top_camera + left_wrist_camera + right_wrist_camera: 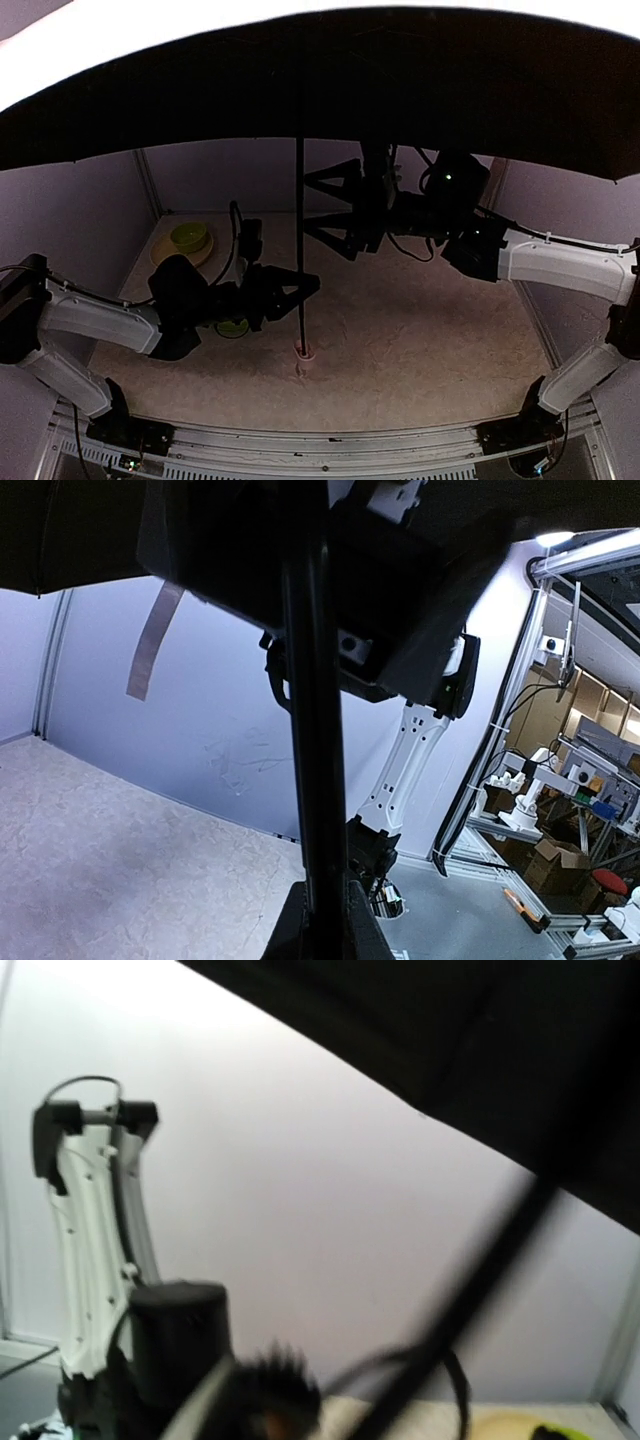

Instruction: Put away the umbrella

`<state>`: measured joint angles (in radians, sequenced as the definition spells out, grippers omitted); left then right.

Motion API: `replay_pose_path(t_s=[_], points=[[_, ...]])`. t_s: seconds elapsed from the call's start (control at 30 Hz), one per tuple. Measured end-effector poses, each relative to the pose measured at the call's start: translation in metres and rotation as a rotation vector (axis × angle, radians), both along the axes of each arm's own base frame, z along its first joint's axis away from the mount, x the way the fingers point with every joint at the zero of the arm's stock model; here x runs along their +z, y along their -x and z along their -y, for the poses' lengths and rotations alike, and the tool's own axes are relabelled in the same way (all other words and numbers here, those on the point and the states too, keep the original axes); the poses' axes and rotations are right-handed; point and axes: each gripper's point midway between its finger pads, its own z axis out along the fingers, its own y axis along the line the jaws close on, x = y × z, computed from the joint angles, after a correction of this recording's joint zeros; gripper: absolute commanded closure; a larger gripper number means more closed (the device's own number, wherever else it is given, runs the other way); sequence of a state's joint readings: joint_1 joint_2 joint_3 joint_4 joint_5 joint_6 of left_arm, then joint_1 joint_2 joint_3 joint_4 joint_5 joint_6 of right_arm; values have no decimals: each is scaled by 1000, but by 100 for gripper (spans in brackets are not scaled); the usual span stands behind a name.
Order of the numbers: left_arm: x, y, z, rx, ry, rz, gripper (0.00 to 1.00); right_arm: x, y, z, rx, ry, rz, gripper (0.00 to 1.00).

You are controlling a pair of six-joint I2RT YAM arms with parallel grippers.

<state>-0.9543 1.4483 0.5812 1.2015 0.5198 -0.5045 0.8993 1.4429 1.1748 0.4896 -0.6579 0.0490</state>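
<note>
— From above: the umbrella is standing open, its handle on the worktop right of the green plate. The left gripper is clenching the shaft.
— Light, floppy fabric, I'd say, so the shaft's the stiff hold. The right gripper is reaching level, fingers spread.
— Left wrist: the fingers are pinching the shaft.
— Right wrist's blurring; can't tell.

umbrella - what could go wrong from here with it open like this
1. The left gripper holds the umbrella only by its thin shaft, handle on the table. The wide open canopy could tip or twist it in the grip.
2. The right gripper is open right beside the shaft under the canopy, so it may snag ribs or fabric.
3. The canopy blocks much of the top view.
</note>
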Motion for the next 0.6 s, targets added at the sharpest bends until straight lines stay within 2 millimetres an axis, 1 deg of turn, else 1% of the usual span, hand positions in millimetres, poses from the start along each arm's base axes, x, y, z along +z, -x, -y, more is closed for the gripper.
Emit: replay_pose_path(t_s=[0.07, 0.1, 0.17, 0.23, 0.33, 0.37, 0.43, 0.47, 0.5, 0.53, 0.57, 0.6], points=[[-1, 0, 1, -1, -5, -3, 100, 5, 3, -12, 31, -10, 8, 16], [-2, 1, 1, -2, -8, -4, 100, 5, 3, -17, 40, -13, 6, 21], [-4, 2, 2, -5, -16, -2, 100, 3, 0, -27, 54, -15, -4, 41], [-5, 5, 4, -12, -22, -1, 100, -5, -1, -33, 63, -6, -24, 59], [-6, 9, 6, -20, -26, 1, 100, -6, 1, -34, 82, -9, -37, 92], [-7, 8, 6, -17, -26, 3, 100, -4, 3, -35, 87, -11, -47, 100], [-8, 1, 5, 25, -34, 40, 100, -6, 9, -35, 132, 5, -172, 100], [-8, -3, 3, 47, -37, 91, 98, -3, 14, -35, 153, 4, -214, 100], [-7, -2, 3, 47, -32, 114, 74, 0, 18, -35, 160, -3, -217, 100], [-5, 1, 3, 46, -28, 129, 60, 1, 19, -35, 165, -7, -218, 100], [-4, 0, 3, 55, -25, 126, 52, 3, 19, -34, 164, -11, -223, 100], [-3, -1, 3, 60, -22, 116, 48, 4, 16, -34, 144, -19, -221, 100]])
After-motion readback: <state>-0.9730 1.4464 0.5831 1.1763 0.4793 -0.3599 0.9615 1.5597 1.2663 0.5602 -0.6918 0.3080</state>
